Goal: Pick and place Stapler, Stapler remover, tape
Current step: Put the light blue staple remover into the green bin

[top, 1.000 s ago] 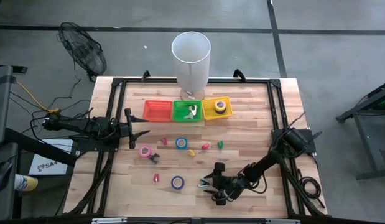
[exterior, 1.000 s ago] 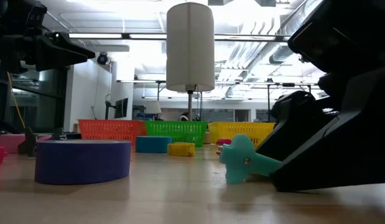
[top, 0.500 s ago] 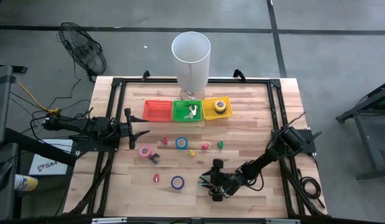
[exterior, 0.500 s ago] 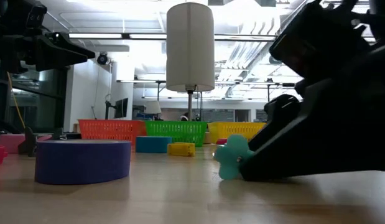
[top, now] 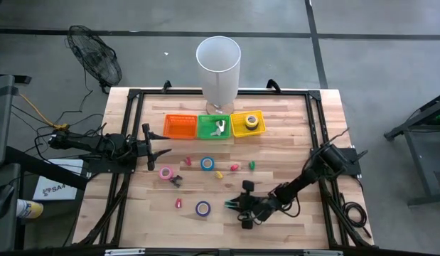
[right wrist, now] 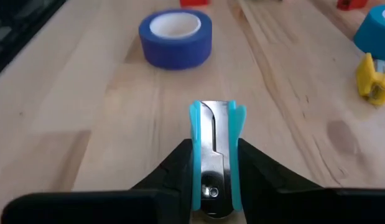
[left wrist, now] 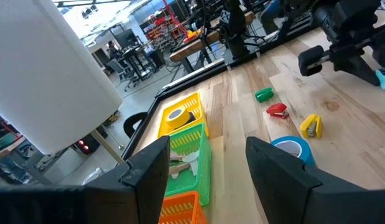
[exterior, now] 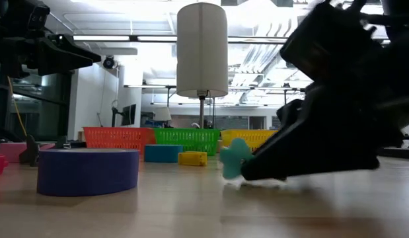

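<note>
The right gripper (right wrist: 212, 163) has its jaws pinching the teal staple remover (right wrist: 213, 155) low over the table (top: 291, 142), near the purple tape (top: 202, 208). The left gripper (top: 160, 148), jaws spread, waits beyond the pink tape (top: 165, 173).

Baskets in a row: orange (top: 180, 126), green (top: 215, 126), yellow (top: 248, 124). Tape rolls: purple-blue (right wrist: 176, 38), light blue (top: 207, 163), pink (top: 165, 173). Teal staple remover (right wrist: 215, 153) with silver metal. Pale wood table (top: 291, 142). Small pieces near centre possibly red and green.

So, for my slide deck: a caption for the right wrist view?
Right gripper clamps a teal staple remover, purple tape roll beyond.
</note>
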Robot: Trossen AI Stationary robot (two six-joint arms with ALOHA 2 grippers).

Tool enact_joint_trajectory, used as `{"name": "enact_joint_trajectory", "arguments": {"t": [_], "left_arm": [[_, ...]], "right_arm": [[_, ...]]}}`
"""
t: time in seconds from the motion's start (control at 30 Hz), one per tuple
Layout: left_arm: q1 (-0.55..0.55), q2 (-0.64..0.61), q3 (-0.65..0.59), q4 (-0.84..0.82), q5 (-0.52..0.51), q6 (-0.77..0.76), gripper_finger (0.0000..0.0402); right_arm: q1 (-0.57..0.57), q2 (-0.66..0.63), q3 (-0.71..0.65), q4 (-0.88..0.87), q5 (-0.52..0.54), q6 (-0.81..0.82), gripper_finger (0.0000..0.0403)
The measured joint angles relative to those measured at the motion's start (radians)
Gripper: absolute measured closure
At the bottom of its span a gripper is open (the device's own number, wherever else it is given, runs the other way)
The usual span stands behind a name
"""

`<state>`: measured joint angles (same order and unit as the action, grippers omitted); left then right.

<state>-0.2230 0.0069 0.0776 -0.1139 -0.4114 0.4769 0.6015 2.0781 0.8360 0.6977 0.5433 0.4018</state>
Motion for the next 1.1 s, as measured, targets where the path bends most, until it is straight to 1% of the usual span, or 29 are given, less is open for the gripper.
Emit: {"name": "enact_joint_trajectory", "arguments": {"t": [0.13, 0.23, 0.4, 0.57, 0.73, 0.93, 1.1], "left_arm": [[0.000, 0.000, 0.000, 0.000, 0.000, 0.000, 0.0195], [0.000, 0.000, 0.000, 0.000, 0.000, 0.000, 0.0195], [0.000, 0.000, 0.000, 0.000, 0.000, 0.000, 0.0195], [0.000, 0.000, 0.000, 0.000, 0.000, 0.000, 0.0195], [0.000, 0.000, 0.000, 0.000, 0.000, 0.000, 0.0195], [0.000, 0.000, 0.000, 0.000, 0.000, 0.000, 0.0195], [0.000, 0.000, 0.000, 0.000, 0.000, 0.000, 0.0195]], "right_arm": [[-0.031, 0.000, 0.000, 0.070, 0.001, -0.006, 0.0320], [-0.063, -0.007, 0.002, 0.112, -0.001, -0.041, 0.0320], [-0.137, -0.041, 0.036, 0.110, -0.005, -0.157, 0.0320], [-0.238, -0.062, 0.090, 0.080, -0.064, -0.258, 0.0320], [-0.350, -0.069, 0.164, -0.068, -0.087, -0.317, 0.0320], [-0.470, -0.069, 0.278, -0.322, -0.108, -0.381, 0.0320], [-0.539, -0.069, 0.373, -0.483, -0.105, -0.382, 0.0320]]}}
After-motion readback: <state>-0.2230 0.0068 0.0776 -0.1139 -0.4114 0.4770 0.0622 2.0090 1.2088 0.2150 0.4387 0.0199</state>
